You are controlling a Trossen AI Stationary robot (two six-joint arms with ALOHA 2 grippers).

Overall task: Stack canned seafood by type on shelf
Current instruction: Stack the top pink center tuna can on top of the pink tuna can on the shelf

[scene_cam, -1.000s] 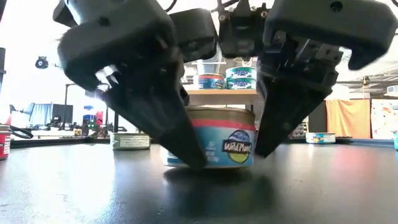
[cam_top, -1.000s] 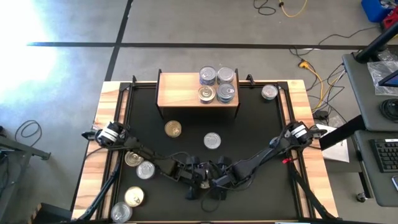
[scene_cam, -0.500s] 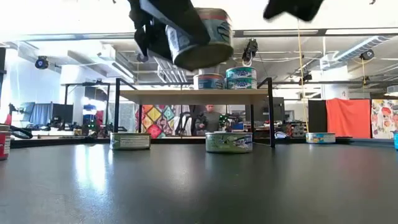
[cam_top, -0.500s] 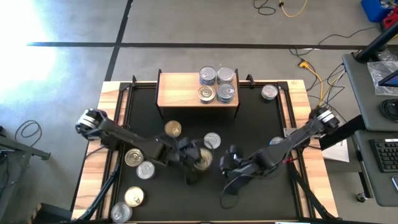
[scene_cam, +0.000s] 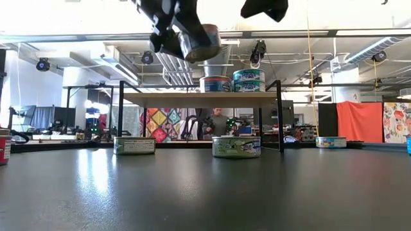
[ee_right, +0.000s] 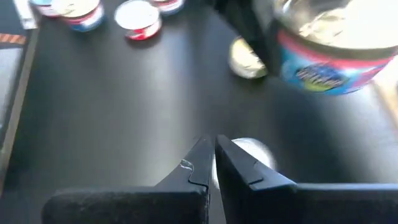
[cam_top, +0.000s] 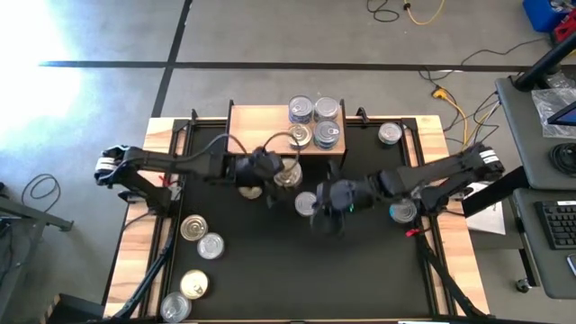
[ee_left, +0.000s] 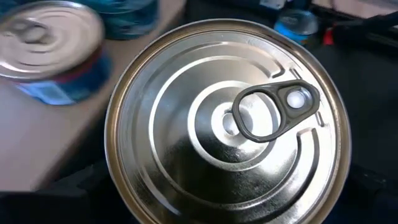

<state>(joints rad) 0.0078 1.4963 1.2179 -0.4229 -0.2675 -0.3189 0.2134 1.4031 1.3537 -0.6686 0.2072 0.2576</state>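
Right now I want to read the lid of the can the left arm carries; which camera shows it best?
The left wrist view: the carried can fills the frame, silver lid and pull tab clear. The high view shows it small beside the shelf; the low view only its side; the right wrist view its label.

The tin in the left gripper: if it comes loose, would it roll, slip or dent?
The tin in the left gripper is short and wide, so it would probably land flat rather than roll. Its smooth metal wall likely makes it slippery between the fingers. It looks rigid, so it should not crush, though a fall from above the shelf might dent it.
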